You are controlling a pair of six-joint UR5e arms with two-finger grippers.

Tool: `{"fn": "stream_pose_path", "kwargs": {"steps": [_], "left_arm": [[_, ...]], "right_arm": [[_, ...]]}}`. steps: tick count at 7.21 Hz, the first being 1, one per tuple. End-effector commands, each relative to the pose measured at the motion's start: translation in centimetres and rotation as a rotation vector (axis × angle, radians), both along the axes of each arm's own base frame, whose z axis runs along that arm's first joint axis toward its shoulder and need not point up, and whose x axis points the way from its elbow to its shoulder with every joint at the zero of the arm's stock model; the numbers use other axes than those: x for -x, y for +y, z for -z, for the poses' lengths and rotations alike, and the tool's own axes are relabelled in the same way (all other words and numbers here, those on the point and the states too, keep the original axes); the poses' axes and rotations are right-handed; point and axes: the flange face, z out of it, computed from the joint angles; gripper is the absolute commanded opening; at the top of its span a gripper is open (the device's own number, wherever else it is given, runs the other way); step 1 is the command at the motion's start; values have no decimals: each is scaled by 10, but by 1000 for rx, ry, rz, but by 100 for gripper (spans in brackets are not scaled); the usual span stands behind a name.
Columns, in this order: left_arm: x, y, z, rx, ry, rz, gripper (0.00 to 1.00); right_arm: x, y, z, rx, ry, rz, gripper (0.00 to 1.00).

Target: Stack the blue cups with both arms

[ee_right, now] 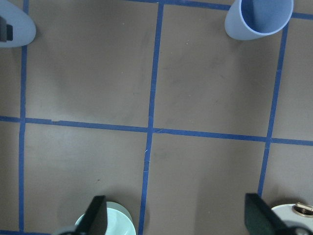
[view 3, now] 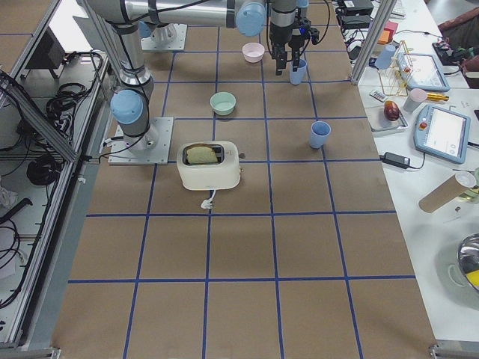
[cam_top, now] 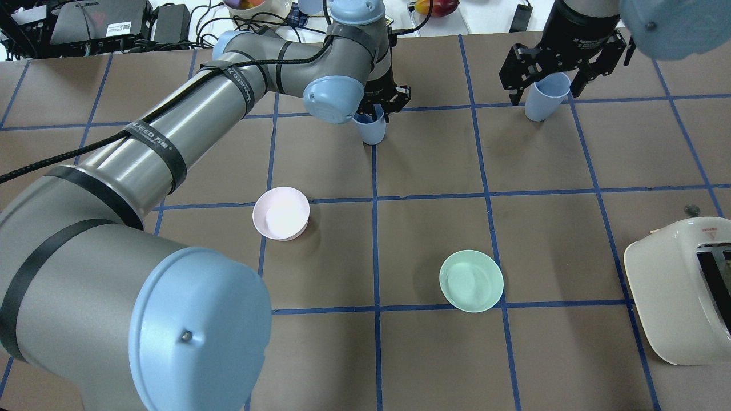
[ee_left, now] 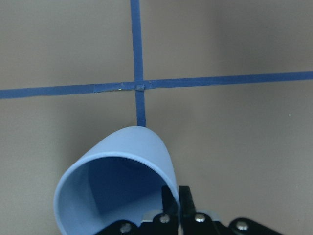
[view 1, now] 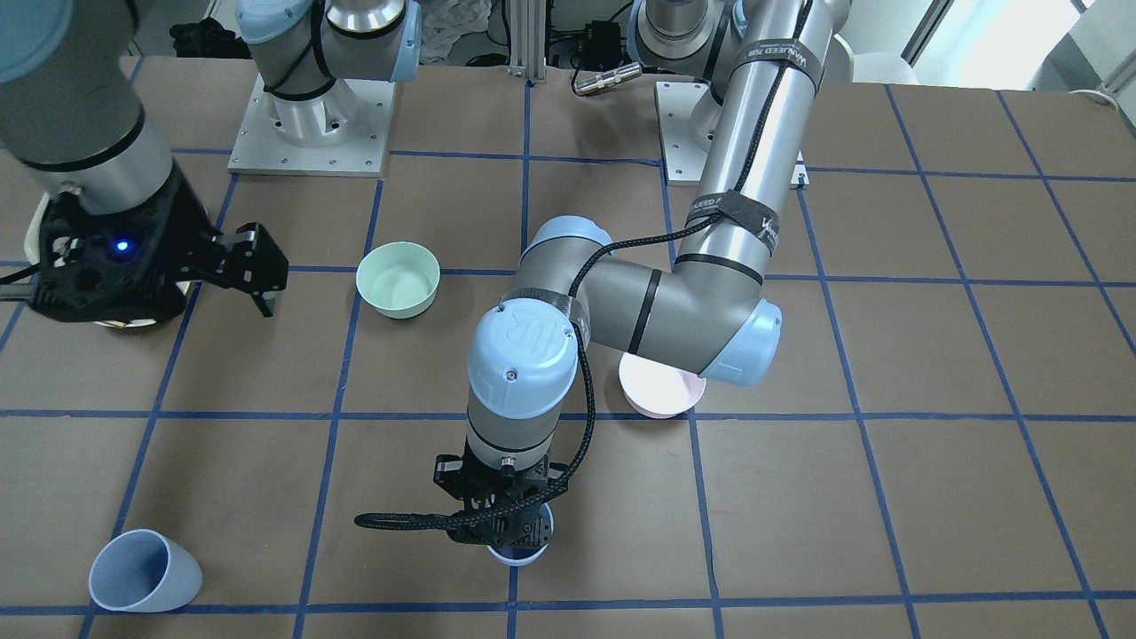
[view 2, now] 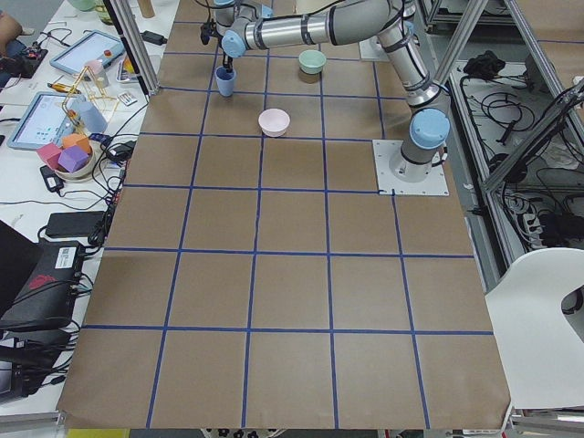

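Observation:
One blue cup (cam_top: 372,130) stands upright on a tape line at the far middle of the table. My left gripper (cam_top: 377,112) is opening to let go of its rim, one finger inside and one outside, as the left wrist view shows (ee_left: 177,197). In the front view this cup (view 1: 519,556) is mostly hidden under the gripper (view 1: 500,524). The second blue cup (cam_top: 546,98) stands upright at the far right, also seen in the front view (view 1: 142,570) and the right wrist view (ee_right: 259,17). My right gripper (cam_top: 545,84) hangs well above the table near it, jaws wide open and empty.
A pale pink bowl (cam_top: 281,213) and a mint-green bowl (cam_top: 471,281) sit mid-table. A cream toaster (cam_top: 679,297) stands at the right edge. The left arm's forearm (cam_top: 188,114) stretches across the left half. Clutter lies beyond the far edge.

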Motion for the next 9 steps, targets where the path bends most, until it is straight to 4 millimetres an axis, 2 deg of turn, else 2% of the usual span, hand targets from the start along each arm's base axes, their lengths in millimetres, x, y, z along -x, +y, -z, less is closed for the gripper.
{"fn": "stream_pose_path", "kwargs": {"steps": [1, 2, 3, 4, 5, 6, 7, 8, 9], "left_arm": [[0, 0, -11, 14, 4, 0, 100], [-5, 2, -37, 44, 11, -5, 100], [-10, 9, -65, 43, 9, -7, 100], [-21, 28, -110, 8, -18, 2, 100], [-32, 52, -157, -23, -32, 23, 100], [-44, 77, -197, -35, -41, 48, 100], [-55, 110, -228, -86, -58, 53, 100], [-68, 140, -245, -154, -78, 33, 100], [-97, 160, -233, -258, -102, 2, 100]], "right_arm": [[36, -83, 13, -30, -11, 32, 100], [47, -119, 27, -24, -4, 27, 100], [74, -141, 52, -46, 2, 24, 100], [121, -159, 84, -60, -6, 44, 100], [139, -171, 101, -31, -1, 58, 100], [145, -180, 118, -7, 6, 59, 100], [156, -183, 131, -14, 1, 59, 100], [167, -185, 157, -51, -15, 5, 100], [171, -183, 169, -74, -21, -1, 100]]}}
